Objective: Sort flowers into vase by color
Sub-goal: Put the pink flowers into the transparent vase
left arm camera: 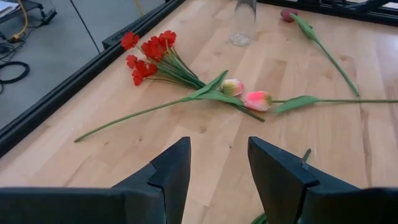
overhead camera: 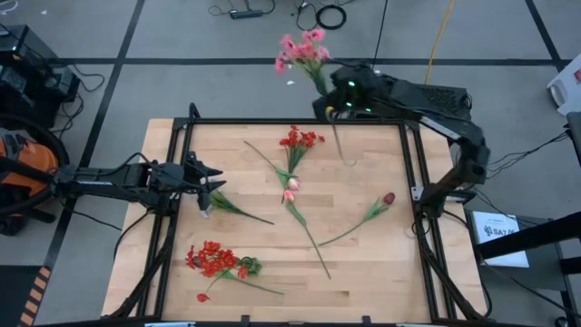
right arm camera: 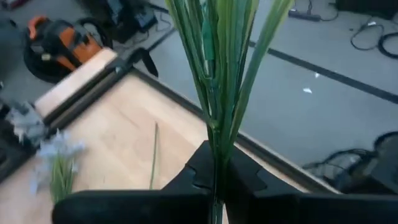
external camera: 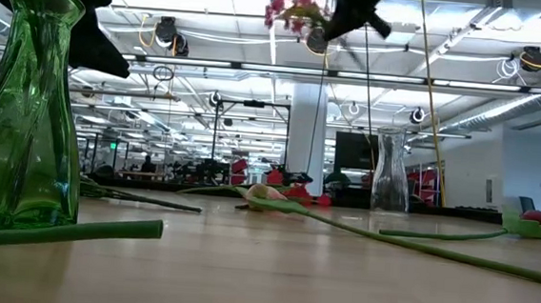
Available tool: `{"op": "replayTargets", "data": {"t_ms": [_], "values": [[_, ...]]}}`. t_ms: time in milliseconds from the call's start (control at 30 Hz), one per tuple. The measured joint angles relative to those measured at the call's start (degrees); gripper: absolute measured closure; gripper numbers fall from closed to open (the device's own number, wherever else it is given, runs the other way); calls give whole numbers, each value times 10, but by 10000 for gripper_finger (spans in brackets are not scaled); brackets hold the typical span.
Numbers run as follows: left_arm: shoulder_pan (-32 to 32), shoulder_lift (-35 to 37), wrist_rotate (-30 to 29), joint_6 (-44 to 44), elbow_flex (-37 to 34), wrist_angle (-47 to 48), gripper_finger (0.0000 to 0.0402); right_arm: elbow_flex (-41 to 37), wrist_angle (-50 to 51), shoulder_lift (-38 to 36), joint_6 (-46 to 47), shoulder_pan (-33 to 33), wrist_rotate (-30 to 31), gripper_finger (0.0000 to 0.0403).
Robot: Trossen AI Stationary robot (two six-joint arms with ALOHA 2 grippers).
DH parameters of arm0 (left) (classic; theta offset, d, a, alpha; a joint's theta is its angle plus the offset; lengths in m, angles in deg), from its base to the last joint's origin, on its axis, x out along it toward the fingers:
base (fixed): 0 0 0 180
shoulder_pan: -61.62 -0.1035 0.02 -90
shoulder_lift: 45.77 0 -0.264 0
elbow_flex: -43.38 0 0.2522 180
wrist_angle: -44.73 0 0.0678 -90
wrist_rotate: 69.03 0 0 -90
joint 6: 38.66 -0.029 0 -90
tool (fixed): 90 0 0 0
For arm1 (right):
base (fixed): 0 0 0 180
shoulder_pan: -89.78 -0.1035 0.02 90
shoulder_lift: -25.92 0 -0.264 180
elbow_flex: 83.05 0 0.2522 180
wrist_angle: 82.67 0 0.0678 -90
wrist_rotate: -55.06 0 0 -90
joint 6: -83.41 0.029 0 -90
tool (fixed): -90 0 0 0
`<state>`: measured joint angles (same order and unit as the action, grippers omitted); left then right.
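My right gripper (overhead camera: 339,100) is raised over the table's far edge, shut on a bunch of pink blooms (overhead camera: 302,50) that also shows high in the low view (external camera: 295,5). A clear vase (overhead camera: 346,150) stands on the table just below it. My left gripper (overhead camera: 207,182) is open near the table's left side, farther back than a green vase (external camera: 25,115), with a pale bluish-white sprig (right arm camera: 59,152) beside it. On the wood lie two red clusters (overhead camera: 300,139) (overhead camera: 213,259), two pink tulip buds (left arm camera: 256,99) and a maroon tulip (overhead camera: 388,198). My right gripper pinches the pink bunch's green stalks (right arm camera: 217,146) between its two fingers (right arm camera: 193,177), well below the blooms. The stalks run straight out past the fingertips. The bunch is lifted clear of the table with its blooms uppermost.
A black frame (overhead camera: 290,122) runs around the table's edges. The lying stems spread across the middle of the wood; one long stalk (overhead camera: 313,241) runs toward the near edge. Bare wood shows at the near right corner. Cables and an orange device (overhead camera: 27,159) sit on the floor.
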<state>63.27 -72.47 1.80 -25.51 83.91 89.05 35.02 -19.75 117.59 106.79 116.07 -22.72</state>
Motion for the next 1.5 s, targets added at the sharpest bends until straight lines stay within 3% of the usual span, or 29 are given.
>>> {"op": "replayTargets", "data": {"t_ms": [233, 567, 667, 800, 967, 1200, 1367, 1500], "values": [[0, 0, 10, 0, 0, 0, 233, 0, 138, -82, 47, -51, 49, 400], [0, 0, 10, 0, 0, 0, 233, -3, 258, -136, 141, -258, 264, 402], [0, 0, 10, 0, 0, 0, 233, -46, 277, -155, 177, -311, 309, 402], [0, 0, 10, 0, 0, -1, 233, -167, 261, -226, 252, -353, 315, 402], [0, 0, 10, 0, 0, -1, 233, -350, 87, -352, 263, -389, 315, 403], [0, 0, 10, 0, 0, -1, 233, -589, -375, -502, 12, -395, 300, 403], [0, 0, 10, 0, 0, -1, 233, -708, -634, -542, -123, -395, 279, 403], [0, 0, 10, 0, 0, -1, 233, -768, -764, -546, -183, -395, 264, 403]]}}
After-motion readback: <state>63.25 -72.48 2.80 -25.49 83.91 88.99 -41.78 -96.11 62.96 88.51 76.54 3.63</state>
